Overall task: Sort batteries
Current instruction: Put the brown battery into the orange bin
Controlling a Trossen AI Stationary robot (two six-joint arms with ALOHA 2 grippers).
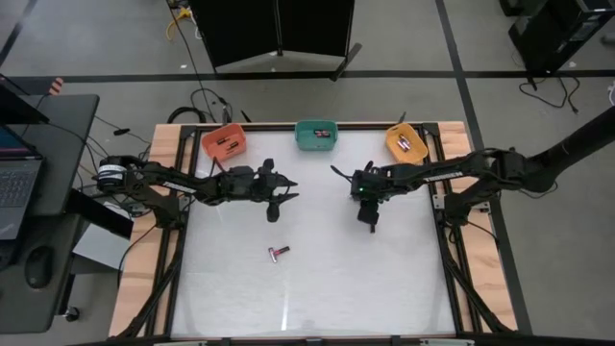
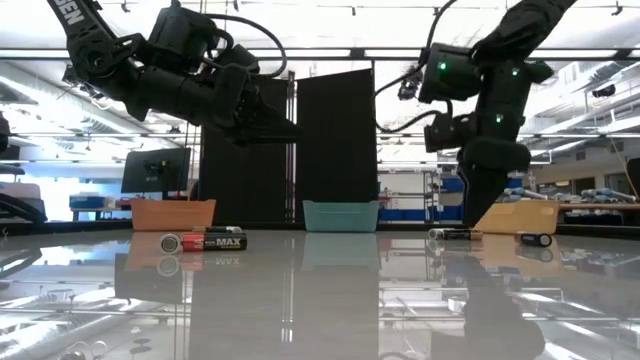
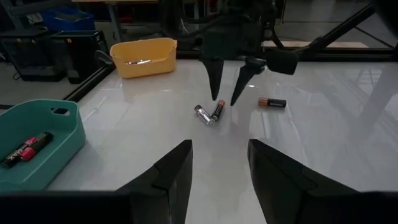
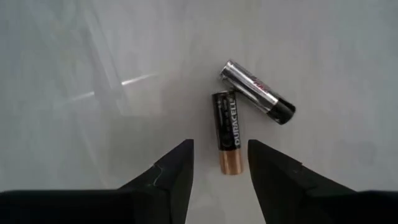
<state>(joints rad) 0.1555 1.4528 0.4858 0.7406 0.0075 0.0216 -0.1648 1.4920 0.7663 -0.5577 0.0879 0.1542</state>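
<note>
Two dark jointed arms flank teal bin point(image 1: 315, 135); right gripper point(image 2: 484, 205) housing shows green indicator lights, tapered black fingers; left gripper point(image 3: 219, 180) fingers matte black, angular; black cables trail.

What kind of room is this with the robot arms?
Probably a robotics lab or workshop. The work table stands on a bare floor with a laptop beside it, and long ceiling lights and shelves fill the room behind.
</note>
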